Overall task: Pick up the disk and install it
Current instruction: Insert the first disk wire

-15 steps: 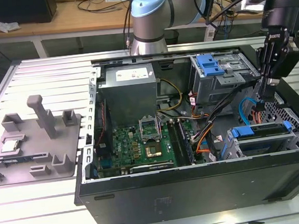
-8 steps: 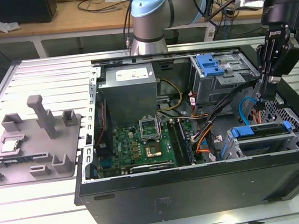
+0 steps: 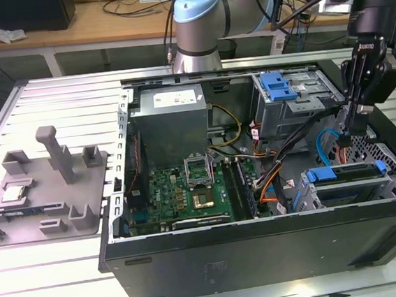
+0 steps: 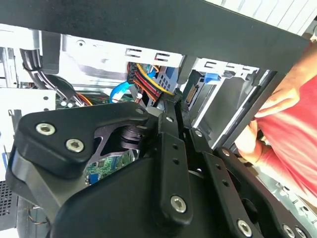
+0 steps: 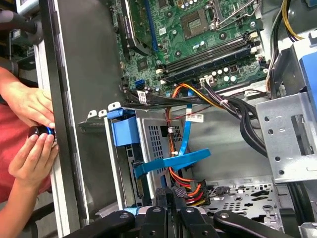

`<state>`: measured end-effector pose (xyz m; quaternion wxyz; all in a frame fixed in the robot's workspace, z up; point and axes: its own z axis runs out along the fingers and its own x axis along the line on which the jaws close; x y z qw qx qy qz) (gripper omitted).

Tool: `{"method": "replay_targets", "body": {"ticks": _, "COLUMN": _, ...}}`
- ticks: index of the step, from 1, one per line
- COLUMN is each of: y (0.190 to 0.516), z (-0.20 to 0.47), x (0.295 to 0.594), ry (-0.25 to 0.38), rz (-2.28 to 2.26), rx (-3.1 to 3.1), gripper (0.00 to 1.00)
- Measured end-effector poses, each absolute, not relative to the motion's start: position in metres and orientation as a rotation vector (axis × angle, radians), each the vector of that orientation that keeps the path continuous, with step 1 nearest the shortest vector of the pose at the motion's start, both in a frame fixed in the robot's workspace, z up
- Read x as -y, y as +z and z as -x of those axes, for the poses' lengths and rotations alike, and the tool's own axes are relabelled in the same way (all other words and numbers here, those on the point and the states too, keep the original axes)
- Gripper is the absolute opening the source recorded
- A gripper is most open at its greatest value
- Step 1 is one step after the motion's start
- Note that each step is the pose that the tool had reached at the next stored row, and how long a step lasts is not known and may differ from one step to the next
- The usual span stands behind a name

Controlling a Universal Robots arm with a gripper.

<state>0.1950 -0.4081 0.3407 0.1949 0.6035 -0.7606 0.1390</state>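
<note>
We see the open computer case (image 3: 264,247) lying on the slatted metal tabletop (image 3: 47,107), its green motherboard (image 3: 188,191) facing up; the arm reaches over the case towards the exterior view's right, and the end effector (image 3: 353,132) hangs inside it with its tips pointing down; in both wrist views its fingers (image 4: 171,119) stand almost together, and we take the end effector (image 5: 171,194) as clenched with something thin between them. The disk (image 3: 344,176) sits in its blue carrier in the bay at the case's front corner, on the exterior view's right; the end effector is near it and apart from it. In the first wrist view a blue flat cable (image 5: 173,161) crosses beside that bay, over a bundle of orange and red wires (image 5: 185,186). A second blue bracket (image 3: 280,88) sits on the drive cage further back. At the outer edge of the case a person's hands (image 5: 29,144) hold a small dark and blue object; in the second wrist view a hand (image 4: 252,141) and a red garment (image 4: 297,134) show beyond the case wall. A grey fixture (image 3: 47,187) rests on the tabletop at the exterior view's left, right beside the case.
</note>
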Motion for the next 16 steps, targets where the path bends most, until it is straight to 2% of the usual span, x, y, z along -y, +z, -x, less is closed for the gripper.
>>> {"method": "replay_targets", "body": {"ticks": 6, "y": 0.352, "z": -0.188, "x": 0.417, "ry": 0.396, "rz": -1.710, "rx": 2.165, "gripper": 0.16}}
{"method": "replay_targets", "body": {"ticks": 16, "y": 0.356, "z": -0.180, "x": 0.433, "ry": 0.371, "rz": -1.735, "rx": 2.202, "gripper": 0.16}}
